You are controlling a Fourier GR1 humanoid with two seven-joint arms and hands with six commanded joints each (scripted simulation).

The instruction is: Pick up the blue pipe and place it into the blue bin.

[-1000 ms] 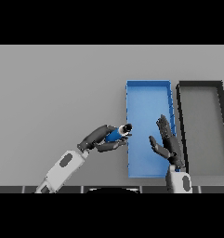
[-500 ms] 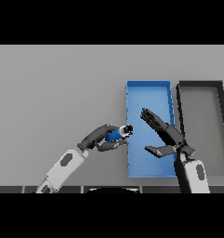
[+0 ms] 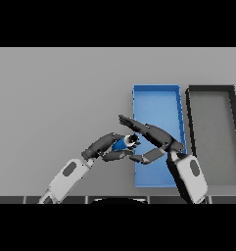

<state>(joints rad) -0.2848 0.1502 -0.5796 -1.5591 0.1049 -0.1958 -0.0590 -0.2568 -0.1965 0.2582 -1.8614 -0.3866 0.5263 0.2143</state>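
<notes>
Right hand (image 3: 156, 139) has swung left, open, seemingly touching left hand's (image 3: 107, 147) gripped blue pipe (image 3: 122, 143).

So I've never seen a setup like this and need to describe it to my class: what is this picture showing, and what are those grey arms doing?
This is a view from a humanoid robot's head, looking down at a grey table. The two white and grey arms coming in from the bottom are its own, each ending in a dark hand. The left hand has its fingers curled round a small blue pipe, holding it at the left edge of a blue bin. The right hand reaches across over that bin, fingers stretched out towards the pipe; whether it touches the pipe I cannot tell. Right of the blue bin lies a dark bin. The job is to put the pipe into the blue bin.
</notes>
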